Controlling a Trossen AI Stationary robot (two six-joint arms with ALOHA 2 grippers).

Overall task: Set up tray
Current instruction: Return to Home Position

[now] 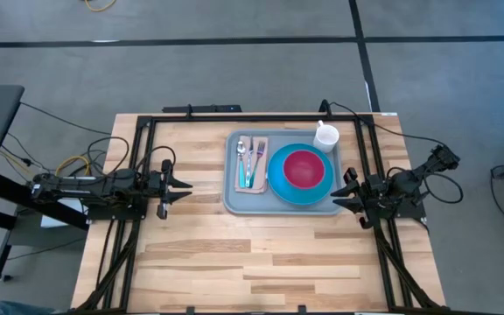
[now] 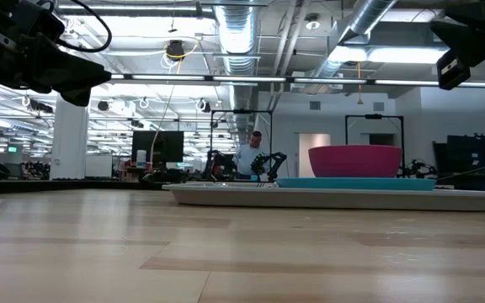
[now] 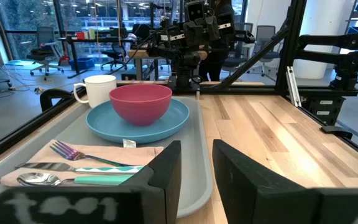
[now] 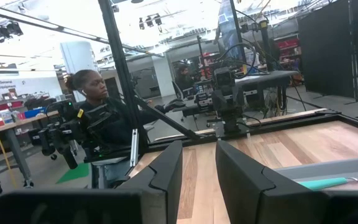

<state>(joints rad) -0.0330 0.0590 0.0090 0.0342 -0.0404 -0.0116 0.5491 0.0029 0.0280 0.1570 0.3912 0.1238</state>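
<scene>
A large flat grey-blue plastic tray (image 1: 243, 202) with rounded corners and a raised rim lies on the far half of the light wooden table (image 1: 234, 254), a little right of centre. On the tray's left part a tan napkin (image 3: 145, 151) is spread flat. Three utensils lie side by side on it:

- A green-handled spoon (image 3: 39, 180) is on the side away from the plate.
- A knife with a patterned teal handle (image 3: 61, 167) is in the middle.
- A bluish-purple fork (image 3: 73, 151) is nearest the plate.

A round blue plate (image 3: 166, 121) fills the tray's right part, just beside the napkin, and a deep pink bowl (image 3: 140, 102) stands upright in its middle. A white mug (image 3: 98, 89) stands upright at the tray's far right corner, close to the plate. Whether its base is inside the rim cannot be told.

The left claw (image 1: 179, 186) hangs over the table's left side, pointing toward the tray and well apart from its left edge. Its fingers (image 3: 166, 171) stand apart and hold nothing. The right claw (image 1: 346, 190) sits at the table's right side, just beside the tray's right rim. Its two fingers (image 4: 166, 171) are also spread with a clear gap and are empty.

Beyond the table, a seated person (image 4: 95, 118) shows in the room among other arms and desks.
</scene>
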